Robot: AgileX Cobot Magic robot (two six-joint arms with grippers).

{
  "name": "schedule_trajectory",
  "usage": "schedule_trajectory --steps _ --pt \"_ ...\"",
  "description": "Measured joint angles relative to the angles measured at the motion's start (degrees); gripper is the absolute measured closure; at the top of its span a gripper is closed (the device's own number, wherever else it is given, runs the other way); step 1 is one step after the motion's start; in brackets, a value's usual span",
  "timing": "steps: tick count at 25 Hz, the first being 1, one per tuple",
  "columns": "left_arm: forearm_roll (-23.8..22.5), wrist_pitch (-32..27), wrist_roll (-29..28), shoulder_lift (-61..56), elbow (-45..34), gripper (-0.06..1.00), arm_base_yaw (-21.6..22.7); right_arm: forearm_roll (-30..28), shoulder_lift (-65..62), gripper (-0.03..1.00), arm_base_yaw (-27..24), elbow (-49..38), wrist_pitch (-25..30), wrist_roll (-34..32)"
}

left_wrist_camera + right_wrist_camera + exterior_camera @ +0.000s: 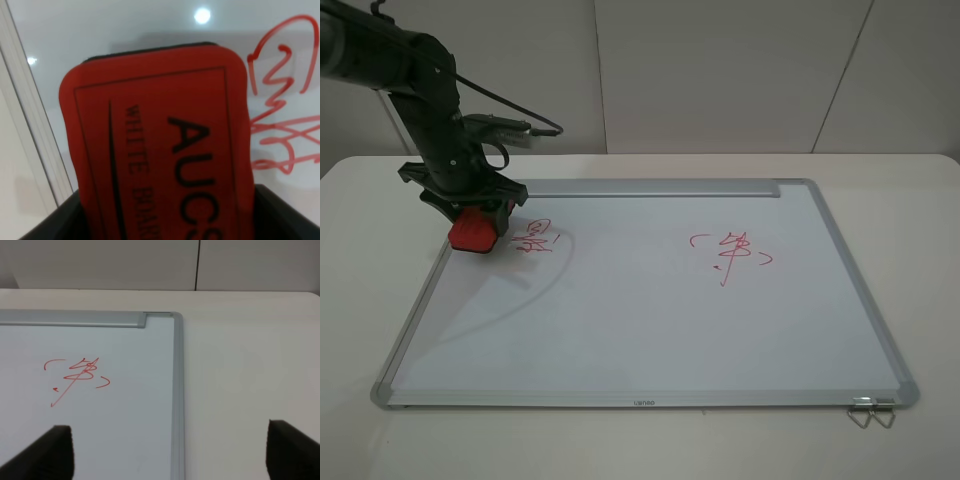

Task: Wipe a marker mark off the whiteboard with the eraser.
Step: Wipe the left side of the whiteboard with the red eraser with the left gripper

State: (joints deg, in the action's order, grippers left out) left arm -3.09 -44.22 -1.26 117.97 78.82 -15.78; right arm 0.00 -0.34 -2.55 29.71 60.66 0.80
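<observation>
Currently the left claw (pixel 475 215) is clenched on the eraser (pixel 473 235), a red rounded block with dark lettering. It sits near the left frame of the whiteboard (pixel 650 330), just beside the marker mark (pixel 532 238); contact with the glossy surface is unclear. A bracketed red scribble (pixel 728 255) lies well apart. The right claw (pixel 169 429) hangs released above the silver-framed corner and white desk (pixel 250 365).

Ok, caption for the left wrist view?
Left end effector grips the red eraser beside the red marker mark on the whiteboard.
</observation>
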Motion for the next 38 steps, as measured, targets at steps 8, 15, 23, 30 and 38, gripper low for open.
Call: schedule_trajectory --steps 8,15,23,30,38 --pt "3.09 5.23 4.38 3.54 0.00 0.35 0.65 0.00 0.00 0.27 0.00 0.00 0.00 0.00" --pt "5.15 7.24 6.42 5.83 -0.05 0.35 0.65 0.00 0.00 0.27 0.00 0.00 0.00 0.00" --pt "6.90 7.08 8.17 6.71 0.35 0.35 0.61 0.00 0.00 0.27 0.00 0.00 0.00 0.00" --pt "9.46 8.51 11.66 6.88 0.54 0.35 -5.46 0.00 0.00 0.27 0.00 0.00 0.00 0.00" --pt "14.47 10.60 12.75 7.22 0.71 0.35 -12.77 0.00 0.00 0.27 0.00 0.00 0.00 0.00"
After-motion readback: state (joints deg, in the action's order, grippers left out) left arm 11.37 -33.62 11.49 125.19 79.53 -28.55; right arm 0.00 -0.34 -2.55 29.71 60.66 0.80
